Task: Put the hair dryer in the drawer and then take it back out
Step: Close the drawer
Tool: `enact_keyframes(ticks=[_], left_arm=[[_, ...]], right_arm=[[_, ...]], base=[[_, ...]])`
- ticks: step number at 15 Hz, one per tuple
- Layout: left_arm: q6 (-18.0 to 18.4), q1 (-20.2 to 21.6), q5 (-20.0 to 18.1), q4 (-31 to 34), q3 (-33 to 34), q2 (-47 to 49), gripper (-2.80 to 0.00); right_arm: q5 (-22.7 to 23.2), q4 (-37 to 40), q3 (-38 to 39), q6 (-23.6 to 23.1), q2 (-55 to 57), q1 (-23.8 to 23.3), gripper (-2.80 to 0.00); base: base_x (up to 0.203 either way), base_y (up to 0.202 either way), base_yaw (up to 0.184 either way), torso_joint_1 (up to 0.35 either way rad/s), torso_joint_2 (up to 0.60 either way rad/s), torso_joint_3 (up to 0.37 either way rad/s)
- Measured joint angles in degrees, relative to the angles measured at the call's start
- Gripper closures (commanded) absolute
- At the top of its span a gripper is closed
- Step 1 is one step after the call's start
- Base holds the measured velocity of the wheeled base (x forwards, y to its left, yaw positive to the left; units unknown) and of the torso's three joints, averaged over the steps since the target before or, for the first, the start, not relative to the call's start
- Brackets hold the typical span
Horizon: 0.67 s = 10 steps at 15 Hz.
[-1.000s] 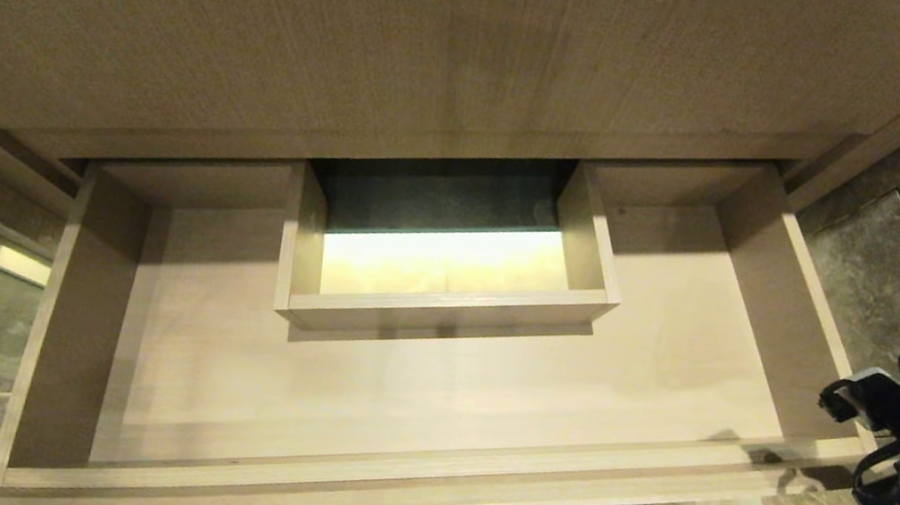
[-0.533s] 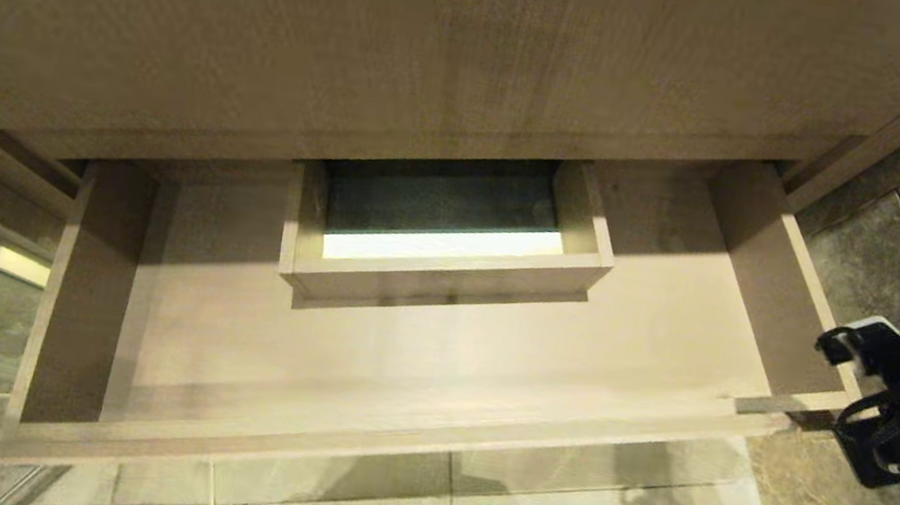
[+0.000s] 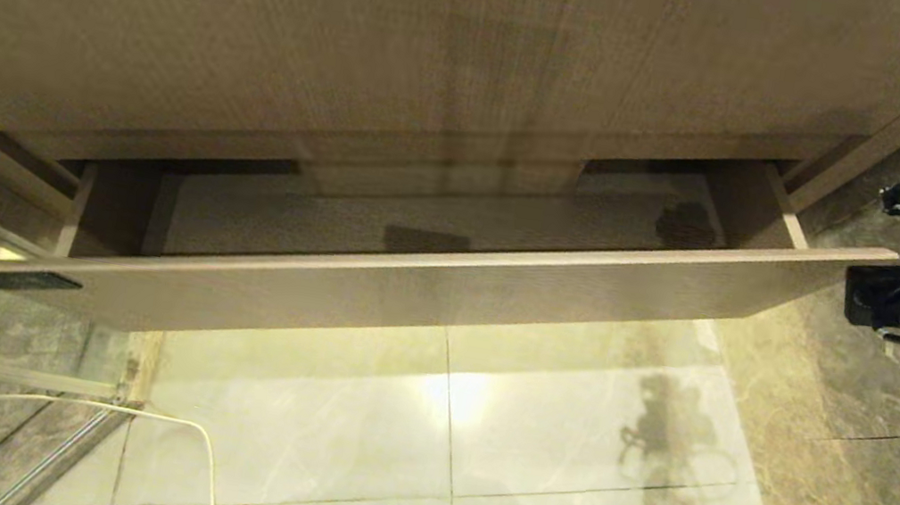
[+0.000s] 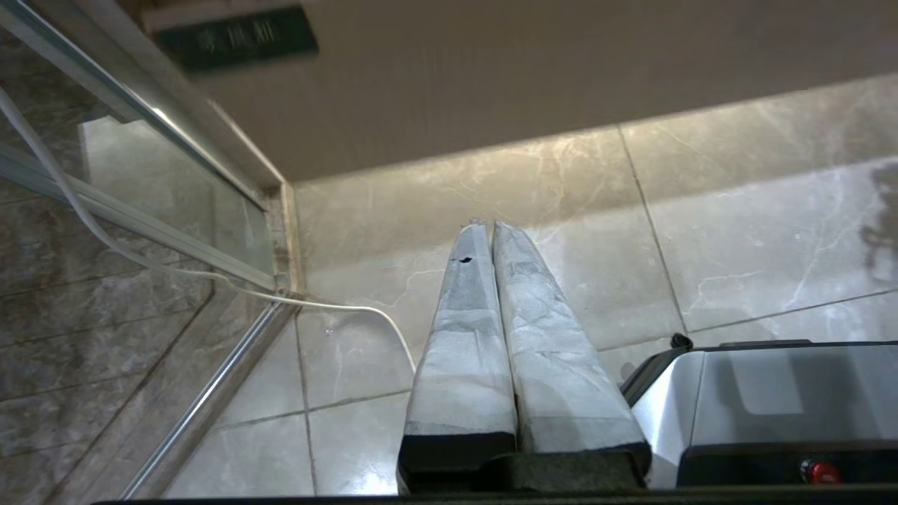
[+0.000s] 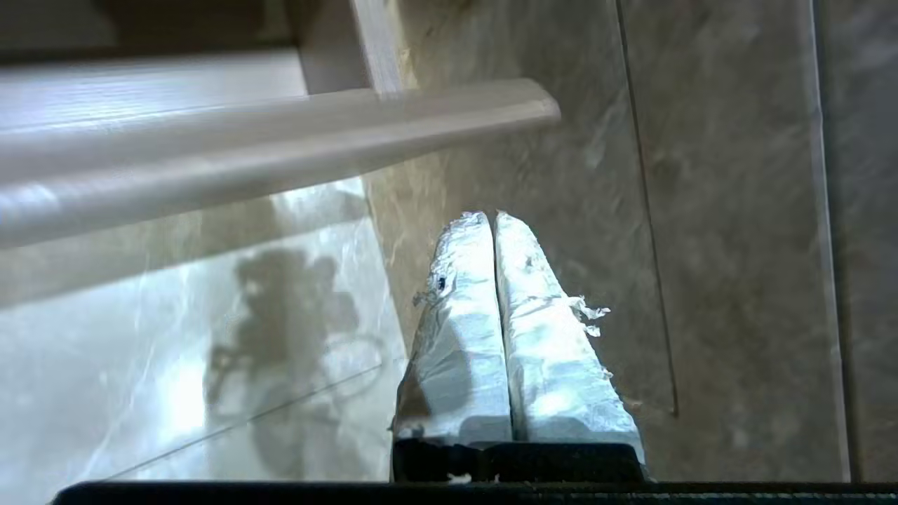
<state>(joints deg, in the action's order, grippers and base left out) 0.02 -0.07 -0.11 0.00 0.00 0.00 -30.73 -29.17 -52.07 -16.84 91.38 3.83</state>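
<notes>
The hair dryer shows in none of the three views, so where it lies cannot be told; the drawer [image 3: 425,294] stands only partly out from under the taller wood panel [image 3: 411,39], and most of its interior is hidden beneath that panel, only a narrow shaded strip of floor showing behind the front board. The right gripper [image 5: 491,217] hangs just off the drawer's right front corner, over dark floor tile [image 3: 871,500], apart from the board; its jaws are pressed together on nothing. The left gripper [image 4: 485,224] is out of the head view; its own camera shows jaws pressed together, empty, over pale tile [image 4: 736,231] near a white cable [image 4: 210,280] and a glass partition's metal rail [image 4: 203,407]. Open floor lies before the drawer front.
</notes>
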Motion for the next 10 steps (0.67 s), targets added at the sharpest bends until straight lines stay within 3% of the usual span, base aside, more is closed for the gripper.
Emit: enact_keyframes(ticks=[5,10], left_arm=[[0.0,0.0,0.0,0.0,0.0,0.0,0.0],[0.0,0.0,0.0,0.0,0.0,0.0,0.0]], right_arm=[[0.3,11.6,8.8,0.0,-7.9,0.3,0.0],[0.1,17.9,21.7,-0.1,-21.3,5.3,0.0]], base=[[0.0,0.0,0.0,0.0,0.0,0.0],[0.0,0.0,0.0,0.0,0.0,0.0]])
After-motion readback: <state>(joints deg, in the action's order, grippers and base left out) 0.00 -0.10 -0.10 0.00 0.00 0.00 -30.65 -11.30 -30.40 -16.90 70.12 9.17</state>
